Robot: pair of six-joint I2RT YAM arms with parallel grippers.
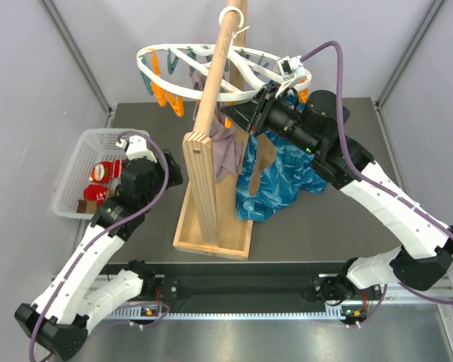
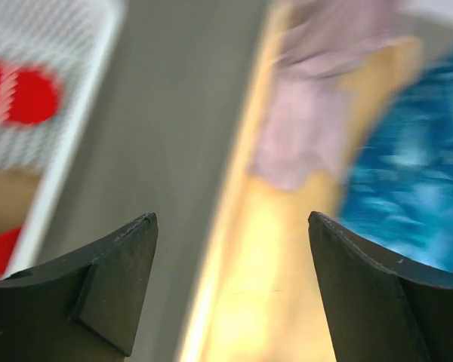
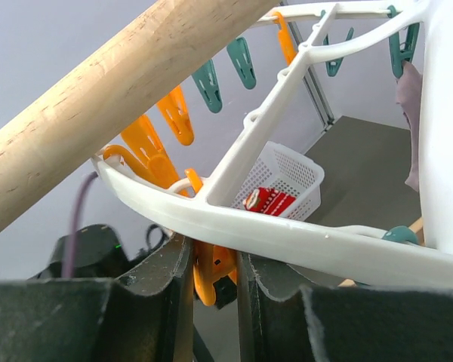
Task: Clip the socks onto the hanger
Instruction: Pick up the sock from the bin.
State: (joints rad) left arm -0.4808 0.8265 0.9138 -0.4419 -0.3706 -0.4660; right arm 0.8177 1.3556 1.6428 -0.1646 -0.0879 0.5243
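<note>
The white oval hanger [image 1: 160,78] hangs from the wooden pole, with orange and teal pegs under its ring [image 3: 302,237]. My right gripper [image 3: 213,264] is up at the ring's near side, shut on an orange peg [image 3: 210,273] just below the rim. A mauve sock [image 1: 225,147] hangs from the hanger by the pole. Red patterned socks [image 1: 106,172] and a tan one [image 1: 86,205] lie in the white mesh basket [image 1: 75,162]. My left gripper [image 2: 232,226] is wide open and holds nothing, well above the table between basket and stand [image 1: 140,147]. The left wrist view is blurred.
The wooden pole [image 1: 215,68] rises at a slant from a wooden base [image 1: 211,219] in the table's middle. A blue patterned cloth [image 1: 283,177] hangs or lies right of the stand, under my right arm. The basket [image 3: 291,175] stands at the table's left edge.
</note>
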